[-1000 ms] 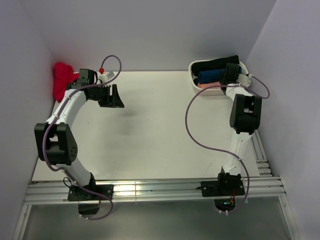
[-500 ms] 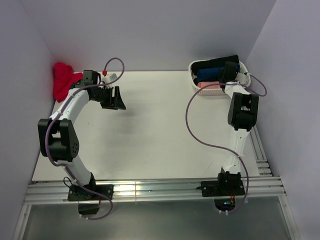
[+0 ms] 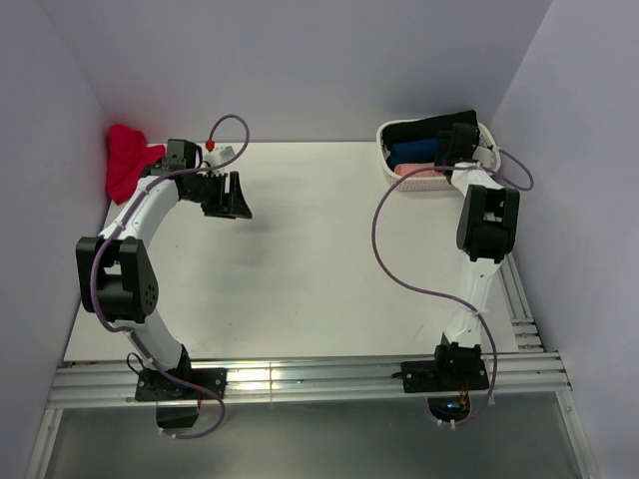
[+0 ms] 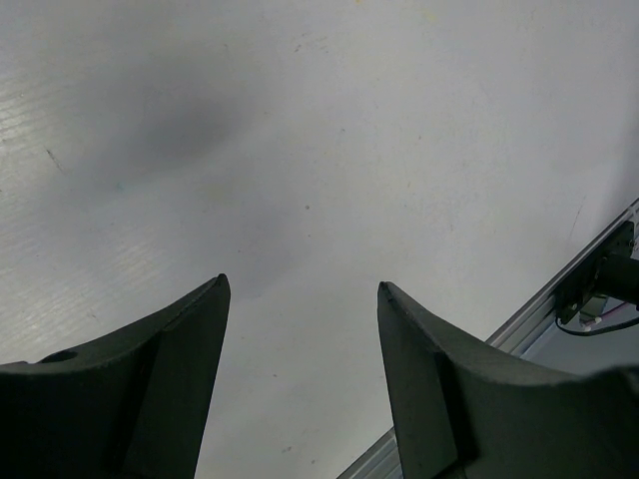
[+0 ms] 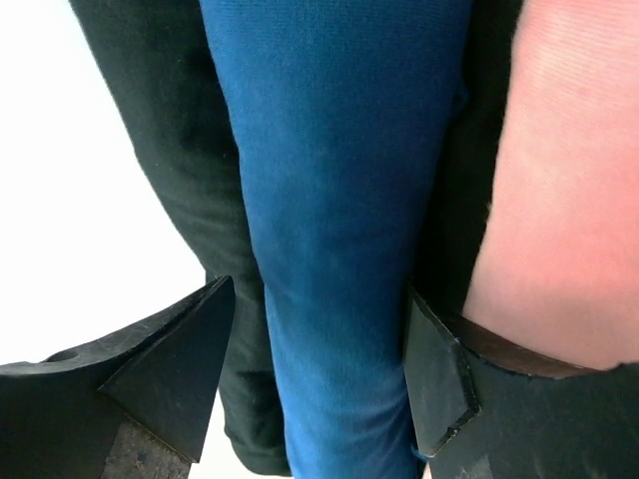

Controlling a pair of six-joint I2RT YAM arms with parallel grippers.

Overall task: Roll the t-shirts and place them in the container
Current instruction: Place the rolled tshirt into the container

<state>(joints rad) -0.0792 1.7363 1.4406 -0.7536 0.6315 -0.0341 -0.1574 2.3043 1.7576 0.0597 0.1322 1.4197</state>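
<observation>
A crumpled red t-shirt (image 3: 125, 160) lies in the far left corner against the wall. My left gripper (image 3: 232, 195) hovers open just right of it, with only bare table between its jaws (image 4: 302, 283). Rolled t-shirts fill the white basket (image 3: 384, 165) at the far right: a black one (image 5: 160, 120), a blue one (image 5: 339, 150) and a pink one (image 5: 569, 200). My right gripper (image 5: 319, 289) is down in the basket, open, its fingers straddling the blue roll (image 3: 411, 152).
The white table (image 3: 319, 259) runs between the two arms. An aluminium rail (image 3: 300, 379) edges the near side, with another along the right side (image 3: 524, 309). Walls close in on the left, back and right. Cables loop off both arms.
My right gripper's jaws have spread apart around the blue roll in the basket. The left arm shifted slightly towards the front right, then stayed still.
</observation>
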